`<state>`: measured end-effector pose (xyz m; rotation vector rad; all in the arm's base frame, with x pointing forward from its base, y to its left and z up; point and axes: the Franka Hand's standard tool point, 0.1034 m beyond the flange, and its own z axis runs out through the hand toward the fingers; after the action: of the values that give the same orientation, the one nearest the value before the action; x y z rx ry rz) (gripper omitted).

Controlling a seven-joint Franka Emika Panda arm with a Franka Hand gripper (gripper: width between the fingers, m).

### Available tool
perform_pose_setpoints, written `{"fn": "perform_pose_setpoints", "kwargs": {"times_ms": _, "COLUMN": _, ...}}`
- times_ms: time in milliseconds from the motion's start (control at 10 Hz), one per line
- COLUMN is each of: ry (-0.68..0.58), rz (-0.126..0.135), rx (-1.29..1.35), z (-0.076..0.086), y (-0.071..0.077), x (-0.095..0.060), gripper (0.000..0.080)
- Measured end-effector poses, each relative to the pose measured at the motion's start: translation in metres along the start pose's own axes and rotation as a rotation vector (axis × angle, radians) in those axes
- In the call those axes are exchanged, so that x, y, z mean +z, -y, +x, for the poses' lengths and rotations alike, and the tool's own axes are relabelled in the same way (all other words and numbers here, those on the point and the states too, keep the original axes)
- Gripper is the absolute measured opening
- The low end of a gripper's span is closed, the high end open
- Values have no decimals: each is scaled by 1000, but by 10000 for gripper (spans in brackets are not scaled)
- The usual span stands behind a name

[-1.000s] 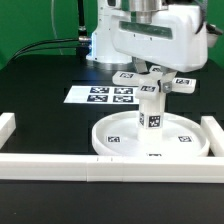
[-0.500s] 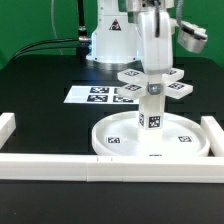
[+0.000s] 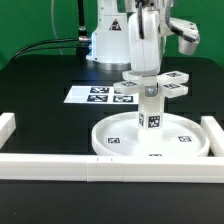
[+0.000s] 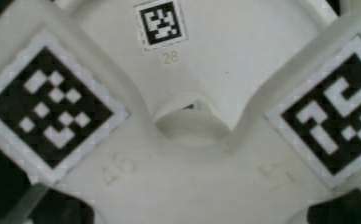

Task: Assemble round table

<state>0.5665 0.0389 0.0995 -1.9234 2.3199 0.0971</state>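
Observation:
The large round disc lies on the black table near the front rail. The short post stands upright on it, right of centre. The cross-shaped four-arm piece sits level on top of the post. My gripper comes straight down onto the cross's middle and is opening around it. In the wrist view the cross piece fills the picture, with tagged arms and the notch between two of them. My fingertips show at the bottom corners there.
The marker board lies flat behind the disc. Long white border rails run along the front, the exterior view's left and its right. The arm's base stands at the back.
My wrist has turned about its vertical axis over the post. The cross piece has turned with it on top of the post. The disc and post stay in place.

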Motion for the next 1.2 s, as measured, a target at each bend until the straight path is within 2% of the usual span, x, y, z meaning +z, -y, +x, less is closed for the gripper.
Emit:
{"fn": "perform_pose_setpoints", "kwargs": {"times_ms": 100, "ry": 17, "rz": 13, "rx": -24, "z": -2, "y": 3, "x": -9, "gripper": 641}}
{"fn": "perform_pose_setpoints", "kwargs": {"times_ms": 300, "ry": 49, "rz": 41, "rx": -11, "z": -11, "y": 6, "x": -28, "gripper": 648}}
{"fn": "perform_pose_setpoints", "kwargs": {"times_ms": 500, "ry": 60, "rz": 43, "rx": -16, "z": -26, "y": 3, "x": -30, "gripper": 649}}
{"fn": "perform_pose_setpoints", "kwargs": {"times_ms": 700, "ry": 59, "rz": 43, "rx": -58, "z": -26, "y": 3, "x": -29, "gripper": 649}}
{"fn": "perform_pose_setpoints", "kwargs": {"times_ms": 800, "ry": 55, "rz": 44, "rx": -149, "z": -27, "y": 3, "x": -29, "gripper": 649}}
{"fn": "perform_pose_setpoints", "kwargs": {"times_ms": 900, "ry": 45, "rz": 33, "rx": -319, "z": -32, "y": 2, "x": -30, "gripper": 649}}
{"fn": "perform_pose_setpoints", "kwargs": {"times_ms": 1100, "ry": 43, "rz": 53, "rx": -632, "z": -29, "y": 4, "x": -30, "gripper": 649}}
{"fn": "perform_pose_setpoints", "kwargs": {"times_ms": 1200, "ry": 40, "rz": 53, "rx": -731, "z": -26, "y": 5, "x": -29, "gripper": 649}}
